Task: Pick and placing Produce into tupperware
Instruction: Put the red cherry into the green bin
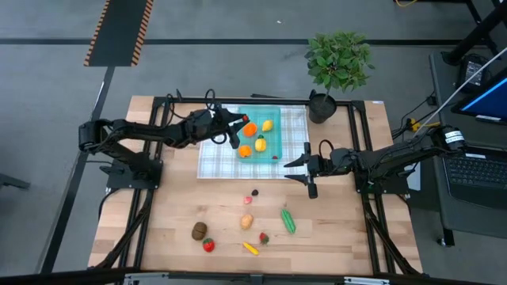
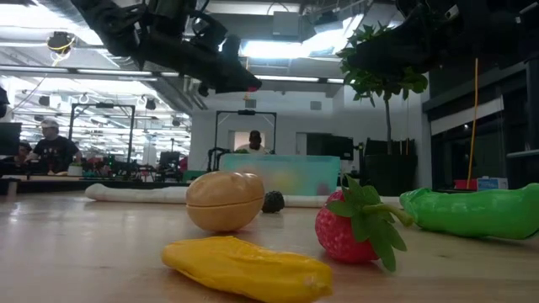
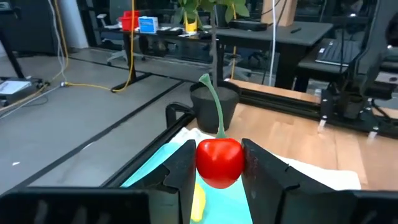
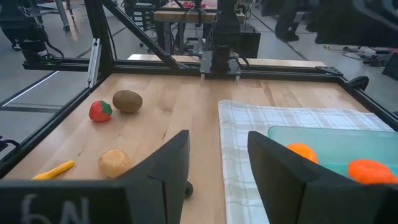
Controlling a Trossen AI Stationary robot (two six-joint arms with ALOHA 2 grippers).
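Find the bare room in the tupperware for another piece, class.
The tupperware is bare along its far edge, beside the potted plant. It is crowded in the middle, where oranges and lemons lie. The left gripper holds a cherry above it.

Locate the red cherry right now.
The cherry is pinched in the left pincer, raised over the tupperware at the table's far side, near the potted plant.

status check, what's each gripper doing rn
Left gripper shut on cherry, above tupperware. Right gripper open, empty, beside cloth. Nothing blocking.
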